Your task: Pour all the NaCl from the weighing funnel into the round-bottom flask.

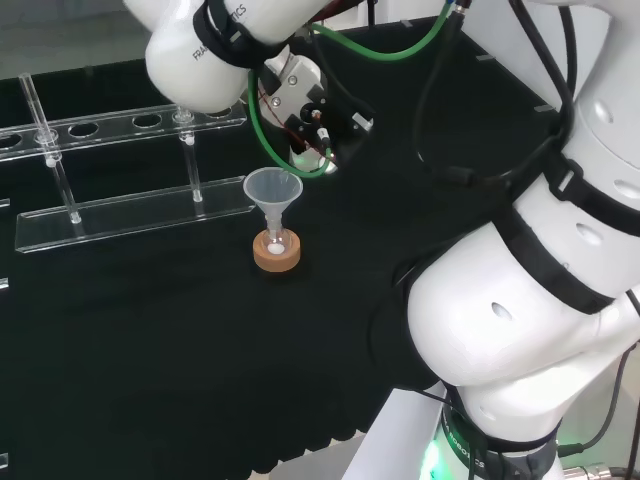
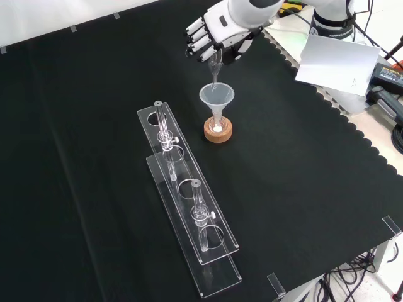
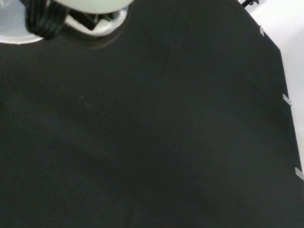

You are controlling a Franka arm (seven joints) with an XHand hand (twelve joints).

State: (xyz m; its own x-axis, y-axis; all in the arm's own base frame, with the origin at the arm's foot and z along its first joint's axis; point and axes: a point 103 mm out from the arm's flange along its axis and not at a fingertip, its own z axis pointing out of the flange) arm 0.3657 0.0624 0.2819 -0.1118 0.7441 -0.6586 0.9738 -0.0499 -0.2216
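In the front view the hand (image 2: 217, 28) hovers just above a clear funnel (image 2: 217, 95), its fingers curled round the clear weighing funnel (image 2: 215, 65). The weighing funnel's narrow end points steeply down into the funnel's mouth. The funnel stands in the neck of a small round-bottom flask (image 2: 218, 126) on a cork ring (image 2: 218, 133), and white powder lies in the flask's bottom. In the head view the funnel (image 1: 273, 188) and cork ring (image 1: 277, 254) stand mid-bench, with the hand (image 1: 305, 105) right above and behind them, largely hidden by the arm. A blurred white part of the hand (image 3: 90, 14) is in the wrist view.
Clear acrylic racks (image 2: 189, 207) holding glass tubes lie along the cloth left of the flask in the front view, and far left in the head view (image 1: 130, 215). White paper (image 2: 334, 60) lies beyond the cloth's scalloped edge at the front view's upper right.
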